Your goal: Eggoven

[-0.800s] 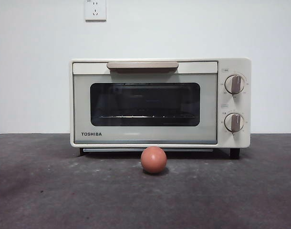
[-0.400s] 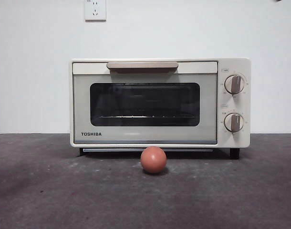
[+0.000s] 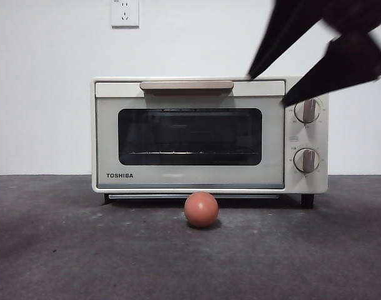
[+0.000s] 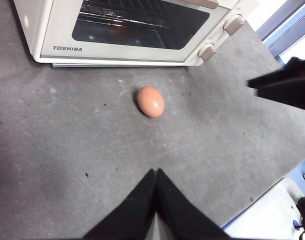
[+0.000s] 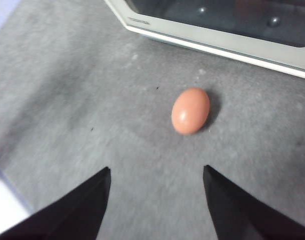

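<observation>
The egg (image 3: pixel 201 209) lay on its side on the dark grey table (image 3: pixel 65 250), just in front of the closed door of the TOSHIBA toaster oven (image 3: pixel 190 134) and apart from it. It was smooth, reddish-brown and unmarked. The table was matte and lightly scuffed, with small specks and pale smears; a plain white wall (image 3: pixel 40 94) rose behind it, carrying a wall socket (image 3: pixel 125 12) above the oven. The front view showed the oven's handle (image 3: pixel 187 85), two knobs (image 3: pixel 306 110) and dark glass window (image 3: pixel 190 136), with a blurred black gripper high at the right. The right gripper (image 5: pixel 156 172) hung above the table with its jaws wide apart, the egg beyond them. The left gripper (image 4: pixel 156 172) had its jaws pressed together, holding nothing, well back from the egg; its view also caught a blue-edged table border at the corner.
</observation>
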You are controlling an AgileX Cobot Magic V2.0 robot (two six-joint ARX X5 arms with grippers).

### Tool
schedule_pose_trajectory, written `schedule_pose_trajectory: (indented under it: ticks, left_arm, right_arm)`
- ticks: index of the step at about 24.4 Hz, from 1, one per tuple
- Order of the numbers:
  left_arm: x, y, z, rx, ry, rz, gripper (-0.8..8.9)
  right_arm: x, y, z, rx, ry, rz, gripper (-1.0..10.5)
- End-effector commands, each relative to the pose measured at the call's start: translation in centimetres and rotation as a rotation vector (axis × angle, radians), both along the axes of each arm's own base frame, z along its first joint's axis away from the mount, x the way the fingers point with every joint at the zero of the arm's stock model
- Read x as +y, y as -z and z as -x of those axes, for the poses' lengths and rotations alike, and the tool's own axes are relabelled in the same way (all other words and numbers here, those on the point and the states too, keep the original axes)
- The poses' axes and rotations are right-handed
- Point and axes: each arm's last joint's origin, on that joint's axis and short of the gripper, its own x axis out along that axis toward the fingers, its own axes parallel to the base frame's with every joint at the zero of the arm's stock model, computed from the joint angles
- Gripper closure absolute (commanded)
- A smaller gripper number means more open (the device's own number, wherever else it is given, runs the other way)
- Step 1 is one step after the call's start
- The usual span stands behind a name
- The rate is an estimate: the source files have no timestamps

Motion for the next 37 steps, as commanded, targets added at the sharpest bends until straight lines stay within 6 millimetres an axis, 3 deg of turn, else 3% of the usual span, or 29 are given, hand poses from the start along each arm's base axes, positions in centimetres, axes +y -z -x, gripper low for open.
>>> schedule_pose_trajectory:
  ticks: [1,8,15,21,30,37]
  left_arm:
    - [0.0,-0.6,0.0,-0.034,0.014,-0.006,8.08]
    - [0.0,-0.6,0.0,-0.034,0.015,-0.006,8.08]
    - [-0.3,-0.6,0.0,-0.033,0.042,-0.006,8.08]
    - [-0.5,-0.6,0.1,-0.032,0.060,-0.006,8.08]
    - [-0.6,-0.6,0.2,-0.032,0.079,-0.006,8.08]
    - [-0.6,-0.6,0.2,-0.033,0.080,-0.006,8.08]
  right_arm:
    - [1.8,0.4,-1.5,0.032,0.036,0.020,6.5]
    - [6.2,1.6,-4.9,0.062,0.053,0.137,6.5]
    - [9.8,5.7,-7.9,0.136,0.061,0.267,6.5]
    - [10.8,8.5,-8.9,0.164,0.082,0.297,6.5]
    - [11.3,10.9,-9.5,0.191,0.093,0.314,6.5]
    - [11.5,10.9,-9.3,0.190,0.092,0.327,8.6]
